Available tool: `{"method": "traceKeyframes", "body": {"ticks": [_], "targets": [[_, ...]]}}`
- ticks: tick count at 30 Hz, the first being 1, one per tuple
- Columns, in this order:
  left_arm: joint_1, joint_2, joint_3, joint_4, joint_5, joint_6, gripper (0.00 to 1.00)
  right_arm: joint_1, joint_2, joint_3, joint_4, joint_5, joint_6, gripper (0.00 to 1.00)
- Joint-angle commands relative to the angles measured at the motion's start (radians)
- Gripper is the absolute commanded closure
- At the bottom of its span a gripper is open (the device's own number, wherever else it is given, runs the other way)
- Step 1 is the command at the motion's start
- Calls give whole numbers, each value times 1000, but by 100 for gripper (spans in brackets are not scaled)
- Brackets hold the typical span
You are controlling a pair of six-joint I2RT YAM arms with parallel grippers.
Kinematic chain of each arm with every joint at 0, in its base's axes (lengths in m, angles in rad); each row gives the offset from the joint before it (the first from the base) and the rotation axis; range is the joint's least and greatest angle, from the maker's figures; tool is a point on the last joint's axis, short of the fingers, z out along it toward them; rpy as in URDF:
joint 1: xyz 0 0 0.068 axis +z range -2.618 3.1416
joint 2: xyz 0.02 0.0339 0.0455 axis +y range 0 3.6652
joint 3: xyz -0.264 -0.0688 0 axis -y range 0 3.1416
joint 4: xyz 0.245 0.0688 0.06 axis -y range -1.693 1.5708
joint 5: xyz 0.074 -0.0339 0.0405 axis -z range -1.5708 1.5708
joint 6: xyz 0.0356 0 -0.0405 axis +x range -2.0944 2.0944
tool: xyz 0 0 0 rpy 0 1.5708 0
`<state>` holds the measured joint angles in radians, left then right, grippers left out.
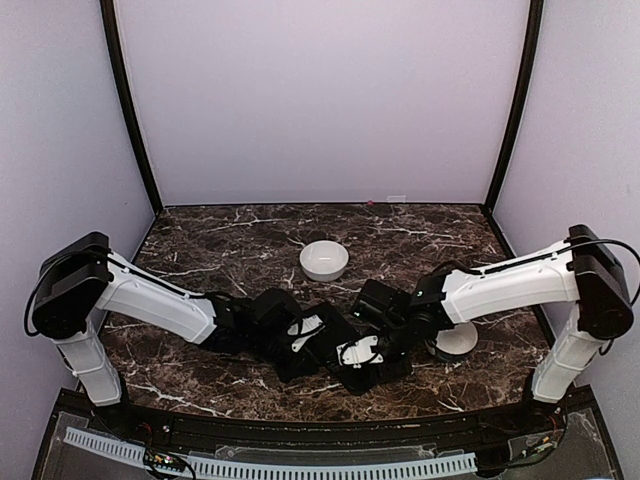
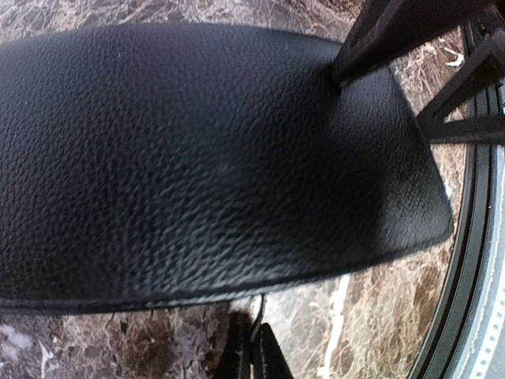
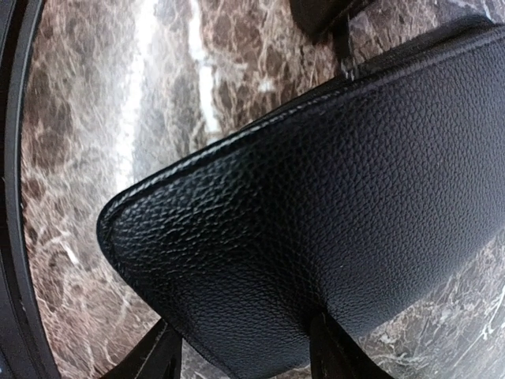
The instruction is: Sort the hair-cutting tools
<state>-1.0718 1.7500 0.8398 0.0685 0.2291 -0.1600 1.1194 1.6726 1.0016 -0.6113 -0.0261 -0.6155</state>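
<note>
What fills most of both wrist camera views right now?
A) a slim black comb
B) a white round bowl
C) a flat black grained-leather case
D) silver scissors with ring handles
C: the flat black grained-leather case spans both wrist views, lying on the brown marble table. No scissors or comb show in either view.

Black pebble-grained case [image 2: 197, 158]; brown white-veined marble table [image 1: 220, 240]; white bowl [image 1: 324, 260].
</note>
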Motion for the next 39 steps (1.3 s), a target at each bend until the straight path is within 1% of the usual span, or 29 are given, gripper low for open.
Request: {"method": "traceKeyframes", "body": {"ticks": [1, 6, 9, 13, 17, 21, 24, 31, 35, 39], "targets": [[-10, 0, 29, 3, 41, -11, 100, 31, 60, 41, 149, -152, 79, 46], [-8, -18, 51, -127, -114, -26, 100, 43, 55, 106, 64, -271, 65, 44], [14, -43, 48, -236, -234, -69, 100, 40, 7, 109, 24, -273, 41, 38], [64, -108, 14, -316, -336, -111, 100, 11, -68, 100, 8, -238, 27, 36], [101, -167, -25, -301, -345, -100, 100, -36, -72, 64, 39, -183, 19, 36], [115, -162, -13, -318, -354, -77, 100, -29, -66, 18, 76, -144, -15, 36], [130, -161, -8, -320, -358, -61, 100, -24, -28, -9, 106, -120, -27, 37], [133, -145, 5, -322, -321, -34, 100, 54, 47, 29, 122, -117, -38, 41], [133, -143, -7, -324, -328, -41, 100, 61, 50, 67, 125, -104, -60, 41], [133, -147, -22, -320, -333, -34, 100, 61, 60, 70, 151, -74, -119, 41]]}}
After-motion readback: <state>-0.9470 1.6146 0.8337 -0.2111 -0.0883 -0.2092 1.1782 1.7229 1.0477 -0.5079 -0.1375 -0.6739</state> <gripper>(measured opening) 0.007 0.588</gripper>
